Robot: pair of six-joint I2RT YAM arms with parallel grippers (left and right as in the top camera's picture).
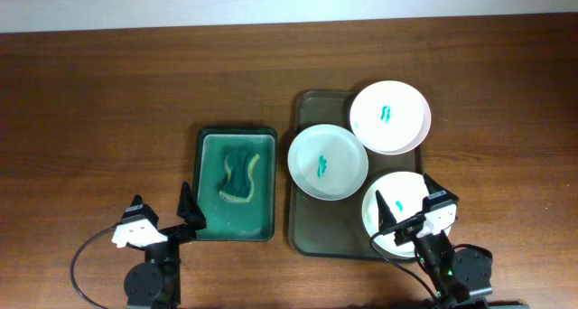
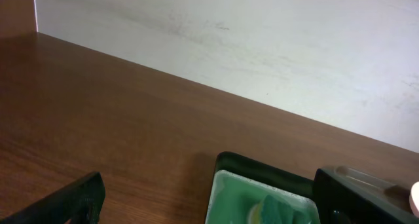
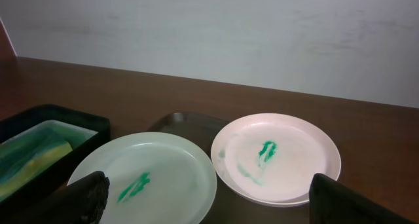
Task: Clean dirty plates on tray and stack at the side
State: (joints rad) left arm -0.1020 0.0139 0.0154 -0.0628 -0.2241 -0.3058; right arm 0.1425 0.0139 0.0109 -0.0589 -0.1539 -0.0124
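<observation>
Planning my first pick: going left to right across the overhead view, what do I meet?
left gripper → bright green tray → left smeared plate → far smeared plate

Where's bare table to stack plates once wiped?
Widest bare table is left of the green tray. Also free: the patch right of the dark tray and the strip behind both trays. Crowded: the far plate, middle plate and near plate nearly fill the dark tray; only a narrow gap separates the trays.
</observation>
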